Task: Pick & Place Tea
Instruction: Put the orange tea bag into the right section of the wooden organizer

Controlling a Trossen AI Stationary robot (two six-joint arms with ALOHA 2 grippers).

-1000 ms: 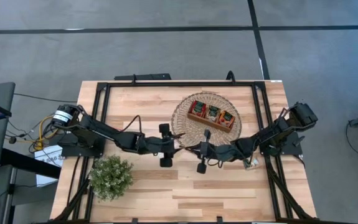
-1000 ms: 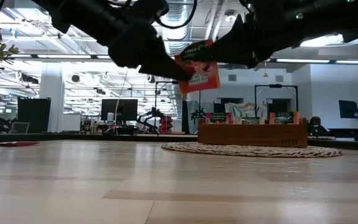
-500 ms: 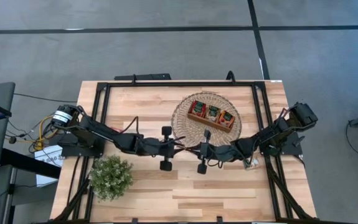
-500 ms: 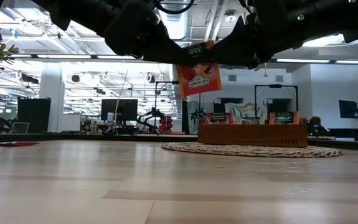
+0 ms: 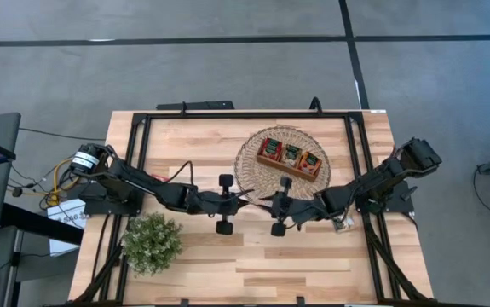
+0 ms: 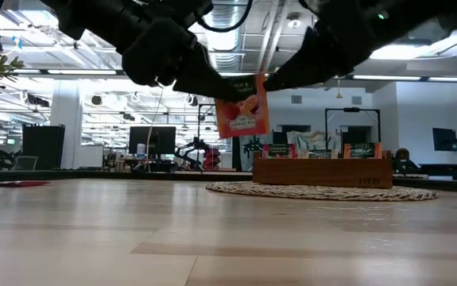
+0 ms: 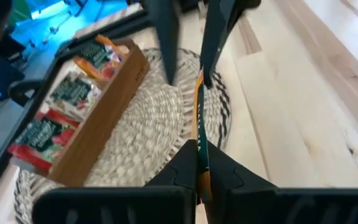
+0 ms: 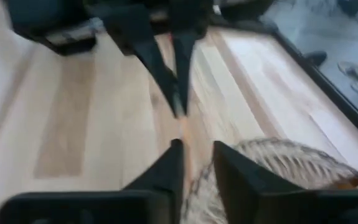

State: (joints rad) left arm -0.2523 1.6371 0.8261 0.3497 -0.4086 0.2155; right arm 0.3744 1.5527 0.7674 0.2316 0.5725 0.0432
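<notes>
One tea sachet (image 6: 242,106) with an orange-red wrapper hangs in the air between my two grippers, over the table's middle. My left gripper (image 6: 216,89) is shut on it. My right gripper (image 6: 269,79) is open. In the left wrist view its fingers (image 7: 166,43) stand on either side of the sachet's far edge (image 7: 200,81); whether they touch it I cannot tell. More sachets stand upright in the long wooden tray (image 5: 290,157), which rests on a round woven mat (image 5: 249,166). My left gripper pinches the sachet between its two fingers at the upper corner (image 6: 222,86) on the side toward the table's left, seen edge-on (image 7: 198,152) in the wrist view. The fingers come about level from the table's left. The sachet hangs upright below them, clear of the table.
A bushy potted plant (image 5: 152,242) stands near the table's front left. The wooden tray (image 6: 322,169) and mat lie just beyond the grippers toward the far right. Bare wood lies below and in front of the sachet.
My left gripper has shut on the sachet's left corner and taken hold. My right gripper, shut on the sachet before, has opened. The sachet has sunk a little and shifted toward the left arm, still upright and clear of the table.
</notes>
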